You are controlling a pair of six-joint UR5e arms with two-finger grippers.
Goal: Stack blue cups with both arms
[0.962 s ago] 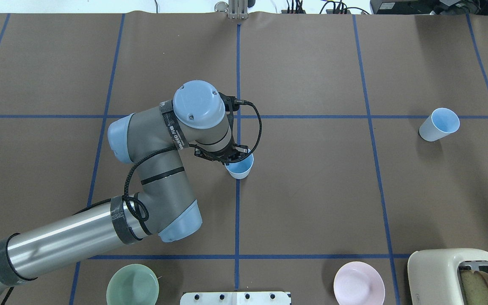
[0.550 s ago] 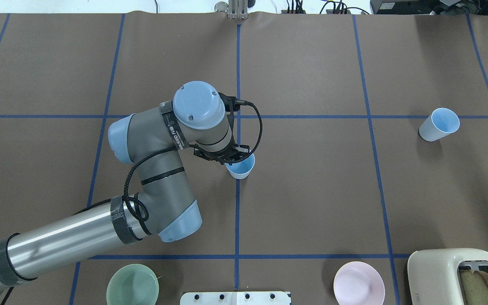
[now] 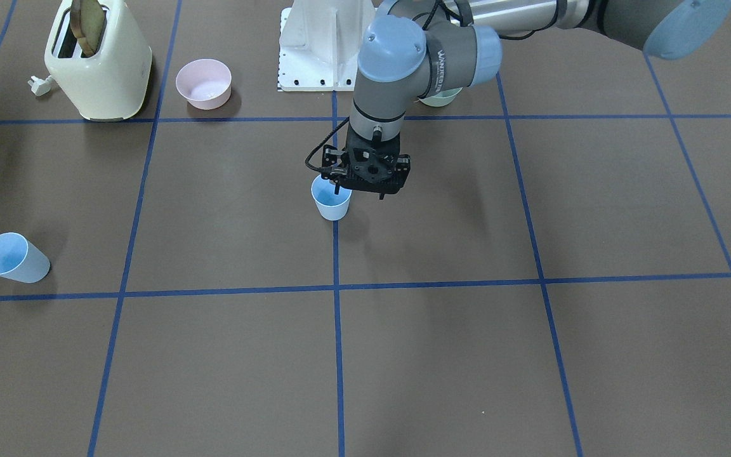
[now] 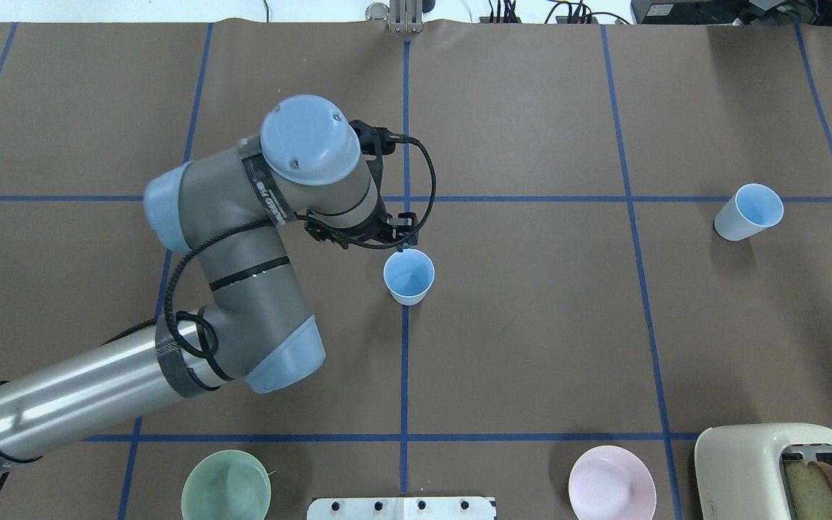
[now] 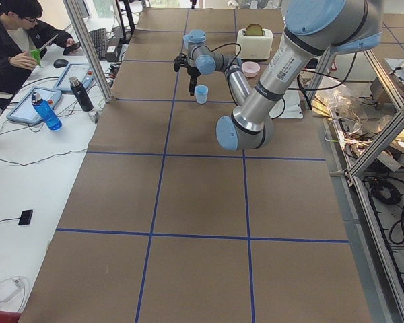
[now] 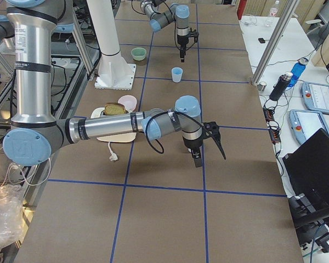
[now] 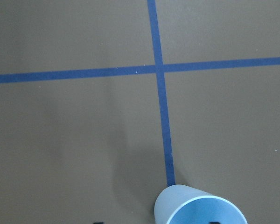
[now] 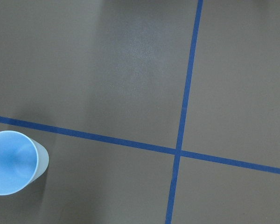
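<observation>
A brown-papered desk (image 4: 531, 108) ruled with blue tape fills the lab bay. At left, the robot's left arm (image 4: 243, 238) reaches in to the centre. Its hand (image 3: 360, 189) hangs just beside and above the rim of one blue cup (image 4: 409, 278), fingers apart and gripping nothing. That cup stands upright and alone on the middle tape line. Well off to the right, the second blue cup (image 4: 748, 213) stands mouth up near a tape crossing. The right hand (image 6: 209, 153) hovers low on that side, seen only from the desk's end, so whether its fingers are apart or together cannot be told.

The centre cup looks set down as the base, so the step in hand appears to be getting the left hand clear. Done well, it rises straight up before swinging aside; one fingertip sits close to the rim, and a sideways drag could tip so light a tumbler. The right hand then wants a firm hold on the far cup's wall, keeping it upright for a centred drop into the waiting one.
</observation>
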